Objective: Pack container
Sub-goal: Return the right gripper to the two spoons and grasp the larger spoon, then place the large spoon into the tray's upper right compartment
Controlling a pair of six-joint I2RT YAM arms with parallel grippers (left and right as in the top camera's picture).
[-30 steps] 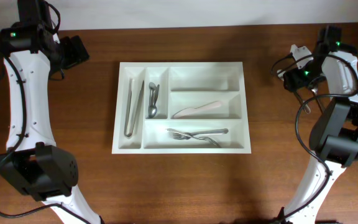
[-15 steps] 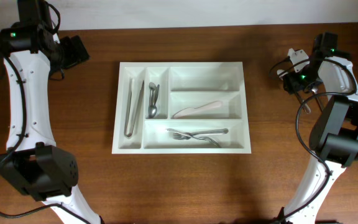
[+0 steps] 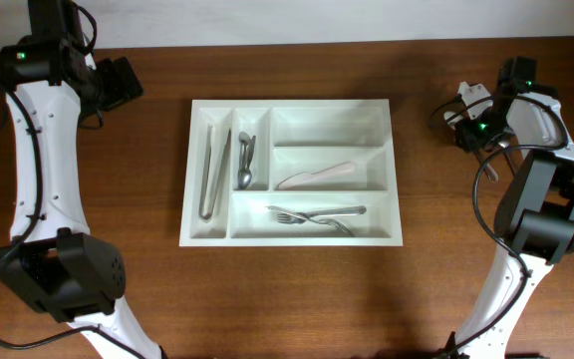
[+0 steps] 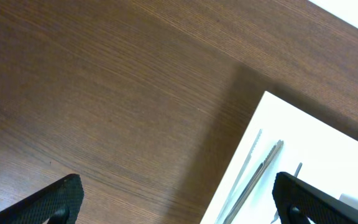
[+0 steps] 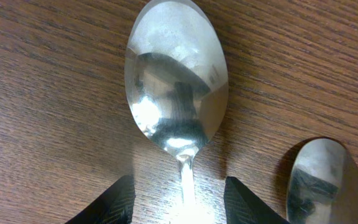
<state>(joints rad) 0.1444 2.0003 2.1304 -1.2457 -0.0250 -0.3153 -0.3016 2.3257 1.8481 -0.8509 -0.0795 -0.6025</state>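
Observation:
The white container [image 3: 292,103] lies mid-table and holds tongs [image 3: 212,172], small spoons [image 3: 245,160], a pale knife [image 3: 315,176] and forks [image 3: 312,215]. In the right wrist view a large steel spoon [image 5: 176,74] lies bowl-up on the wood. My right gripper [image 5: 179,200] straddles its handle, and its fingers [image 5: 114,202] stand a little off on each side, so it is open. A second spoon [image 5: 322,180] lies just to the right. My left gripper [image 4: 182,199] hangs wide open and empty off the container's far-left corner [image 4: 316,143].
The left arm [image 3: 118,85] hovers off the container's far-left corner. The right arm [image 3: 481,120] reaches down at the far right of the table, away from the container. Dark wood table all around.
My right gripper's jaws have narrowed around the spoon handle and its arm has shifted slightly. The left arm and the container's contents have not moved.

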